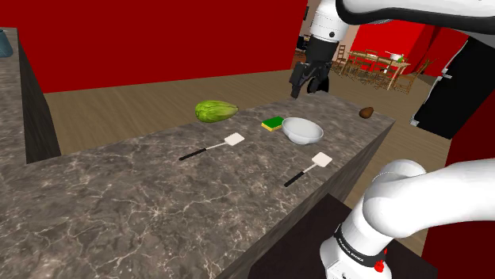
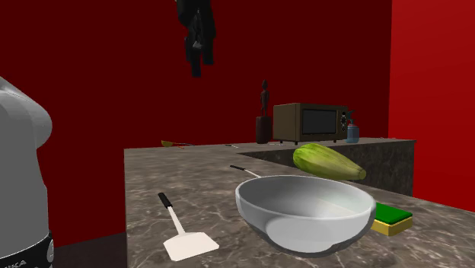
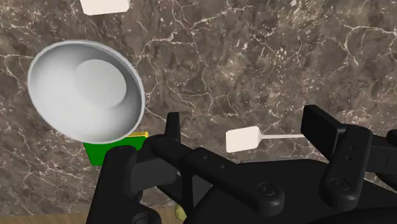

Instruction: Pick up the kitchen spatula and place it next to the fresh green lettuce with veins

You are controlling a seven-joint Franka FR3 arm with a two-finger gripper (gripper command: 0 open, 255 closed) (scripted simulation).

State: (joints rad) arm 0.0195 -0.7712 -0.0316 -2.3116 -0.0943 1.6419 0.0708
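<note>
A white robot arm (image 1: 412,198) rose from the lower right of the shoulder view, where a thick rounded link sat above a black-banded collar (image 1: 357,255). Another white link crossed the top right corner and ended in a white wrist (image 1: 325,24) at the upper middle, pointing down. Below it hung the all-black claw (image 1: 308,89), high in the frame and aimed downward. In the second exterior view the claw (image 2: 199,65) hung from the top edge, left of centre, and a pale curved part of the arm (image 2: 19,152) showed at the left edge. In the wrist view the claw (image 3: 247,127) had its two black fingers (image 3: 321,127) standing well apart, rising from the dark hand body along the bottom.
</note>
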